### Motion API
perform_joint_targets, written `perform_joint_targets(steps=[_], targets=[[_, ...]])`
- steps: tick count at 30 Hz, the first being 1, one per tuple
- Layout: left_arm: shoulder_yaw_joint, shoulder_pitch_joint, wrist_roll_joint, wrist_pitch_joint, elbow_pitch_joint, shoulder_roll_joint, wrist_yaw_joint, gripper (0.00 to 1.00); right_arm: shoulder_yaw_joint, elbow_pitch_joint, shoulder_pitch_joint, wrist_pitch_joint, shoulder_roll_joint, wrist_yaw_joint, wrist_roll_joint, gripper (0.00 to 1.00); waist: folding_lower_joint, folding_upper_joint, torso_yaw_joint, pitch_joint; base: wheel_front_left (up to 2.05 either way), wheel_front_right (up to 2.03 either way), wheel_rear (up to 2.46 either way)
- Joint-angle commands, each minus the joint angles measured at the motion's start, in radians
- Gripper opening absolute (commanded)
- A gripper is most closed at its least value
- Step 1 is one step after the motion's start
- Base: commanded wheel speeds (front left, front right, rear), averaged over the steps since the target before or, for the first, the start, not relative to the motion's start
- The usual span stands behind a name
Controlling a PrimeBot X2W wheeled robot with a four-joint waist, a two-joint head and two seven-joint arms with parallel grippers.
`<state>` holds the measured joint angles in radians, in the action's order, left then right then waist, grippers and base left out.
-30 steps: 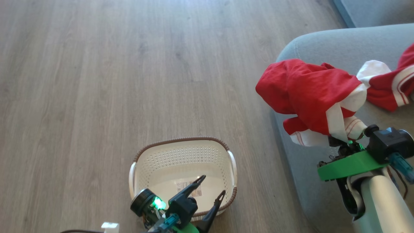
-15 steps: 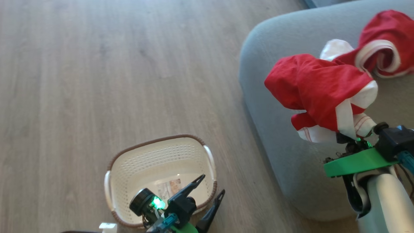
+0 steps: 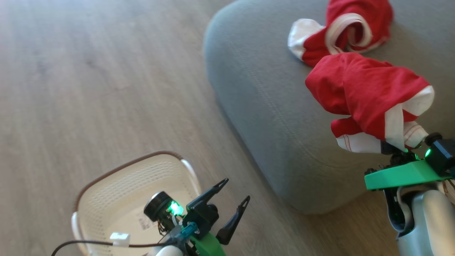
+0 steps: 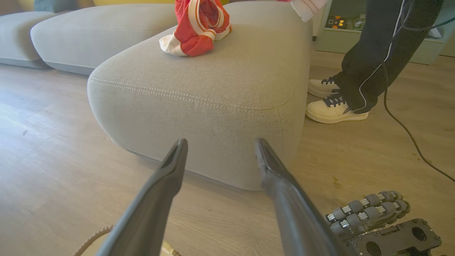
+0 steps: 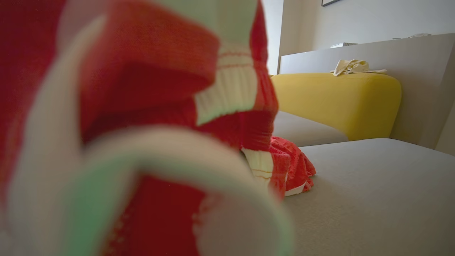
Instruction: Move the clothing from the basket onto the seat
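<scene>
Turning: the head view has swung right, so the basket point(image 3: 113, 188) now sits at lower left with no clothing showing in it. That shift is the camera's, not the basket's.
Left gripper point(image 3: 235, 189): fingers spread wide, holding nothing, just beside the basket's rim.
Seat point(image 3: 263, 106): one red garment point(image 3: 341, 32) lies on it.
Second garment point(image 3: 366, 89): hangs above the seat, carried further in from its edge; I judge only the release remains.
Right gripper point(image 3: 392, 149): pinched narrow on the white hem, forearm rising from lower right.

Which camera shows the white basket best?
Head view: the basket is seen from above, its perforated walls and inside open to view, though partly cropped. The left wrist view catches a sliver of its brown rim.
</scene>
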<state>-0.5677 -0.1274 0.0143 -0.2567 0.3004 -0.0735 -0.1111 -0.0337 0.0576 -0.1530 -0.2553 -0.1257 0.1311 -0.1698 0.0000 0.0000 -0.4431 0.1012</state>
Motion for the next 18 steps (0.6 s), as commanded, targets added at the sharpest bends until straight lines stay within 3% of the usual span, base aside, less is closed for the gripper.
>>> perform_joint_targets(steps=[1, 6, 18], targets=[[0.022, -0.045, -0.009, -0.005, -0.031, -0.005, 0.000, 1.00, 0.011, -0.038, -0.035, -0.006, 0.004, 0.000, -0.006, 0.00, 0.0000, 0.0000, -0.048, 0.026, 0.00, 0.00, 0.00], [-0.013, -0.068, -0.019, -0.005, -0.025, -0.009, -0.005, 1.00, -0.012, -0.042, -0.033, -0.006, 0.016, 0.000, -0.007, 0.00, 0.0000, 0.0000, -0.083, 0.047, 0.00, 0.00, 0.00], [-0.041, -0.095, -0.006, -0.005, -0.010, -0.027, -0.010, 1.00, -0.040, -0.053, -0.032, -0.006, 0.032, 0.000, -0.004, 0.00, 0.0000, 0.0000, -0.089, 0.070, 0.00, 0.00, 0.00]])
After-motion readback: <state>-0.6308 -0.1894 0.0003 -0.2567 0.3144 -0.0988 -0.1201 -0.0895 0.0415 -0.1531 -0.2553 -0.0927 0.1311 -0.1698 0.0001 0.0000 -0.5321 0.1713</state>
